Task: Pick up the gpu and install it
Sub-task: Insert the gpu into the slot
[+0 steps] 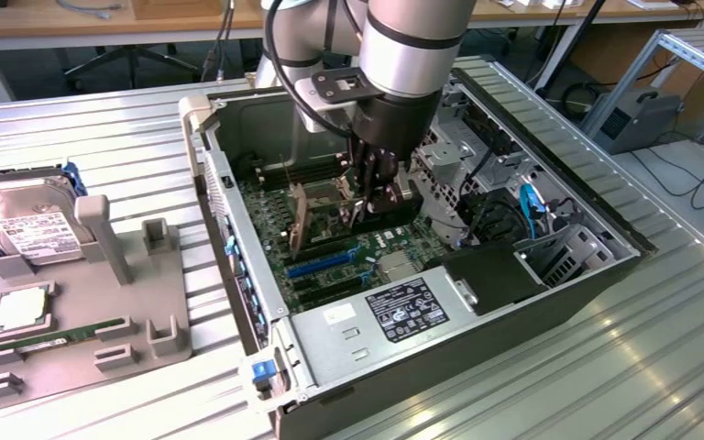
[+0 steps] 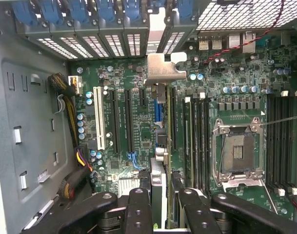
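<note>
Hard drive (image 1: 28,225) sits propped on the table at the exterior view's left. Midway, inside the open case (image 1: 214,174), the end effector (image 2: 160,207) pinches the gpu (image 2: 159,178) edge-on above the motherboard (image 2: 236,63). Insertion seems under way, and seating calls for square slot alignment.

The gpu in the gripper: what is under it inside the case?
Under the gpu, which the gripper holds edge-on, lies the green motherboard with long black slots. The card itself covers what is directly below it, so contact cannot be judged.

Ribbed metal tbl (image 1: 83,119), wood desk (image 1: 34,26) bkgd, floor cables (image 1: 685,174)
</note>
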### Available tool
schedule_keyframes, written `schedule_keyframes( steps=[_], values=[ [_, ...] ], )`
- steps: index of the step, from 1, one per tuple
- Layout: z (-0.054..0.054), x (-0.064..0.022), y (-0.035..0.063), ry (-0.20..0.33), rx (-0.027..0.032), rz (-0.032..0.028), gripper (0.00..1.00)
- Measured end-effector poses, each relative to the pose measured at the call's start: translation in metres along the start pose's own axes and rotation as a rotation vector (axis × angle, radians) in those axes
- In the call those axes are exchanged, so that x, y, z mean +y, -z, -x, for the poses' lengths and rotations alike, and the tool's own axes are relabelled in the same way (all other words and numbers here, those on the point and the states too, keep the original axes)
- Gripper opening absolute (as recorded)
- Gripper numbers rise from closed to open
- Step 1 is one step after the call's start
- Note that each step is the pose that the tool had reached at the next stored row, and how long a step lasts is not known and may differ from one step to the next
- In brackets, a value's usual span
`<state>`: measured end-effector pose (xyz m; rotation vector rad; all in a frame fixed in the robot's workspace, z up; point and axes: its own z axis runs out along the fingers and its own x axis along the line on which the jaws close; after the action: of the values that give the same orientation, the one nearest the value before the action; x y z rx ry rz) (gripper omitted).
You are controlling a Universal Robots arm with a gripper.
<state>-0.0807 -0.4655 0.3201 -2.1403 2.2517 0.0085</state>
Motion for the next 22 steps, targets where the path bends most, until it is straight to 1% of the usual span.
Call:
schedule_keyframes(
  steps=[13,17,22],
  values=[
    [-0.0011,0.0,-0.0034,0.0,0.0,0.0,0.27],
    [-0.0013,0.0018,-0.0043,0.0,0.0,0.0,0.27],
    [-0.0014,0.0021,-0.0044,0.0,-0.0001,0.0,0.27]
  ],
)
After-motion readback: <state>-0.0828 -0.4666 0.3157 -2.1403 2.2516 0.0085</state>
